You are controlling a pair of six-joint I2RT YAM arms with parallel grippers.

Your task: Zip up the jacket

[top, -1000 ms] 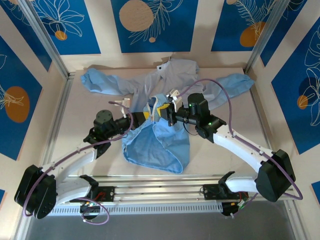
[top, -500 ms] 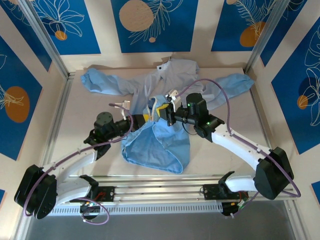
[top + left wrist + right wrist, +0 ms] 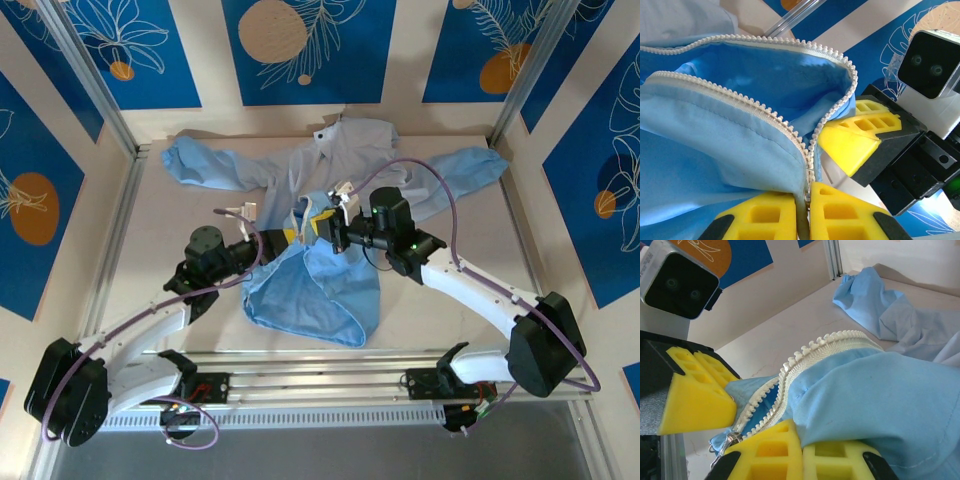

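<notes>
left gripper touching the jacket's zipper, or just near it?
Touching. Left wrist view: the left gripper is shut on the zipper edge of the jacket, teeth running between its pads.

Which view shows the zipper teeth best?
Left wrist: both rows of zipper teeth run sharp and close, meeting at the left fingers. Right wrist shows a shorter curved stretch; top external shows the jacket, teeth too small.

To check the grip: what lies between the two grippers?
The open zipper of the jacket: its tooth rows run between the left gripper and right gripper, seen in the left wrist view.
</notes>
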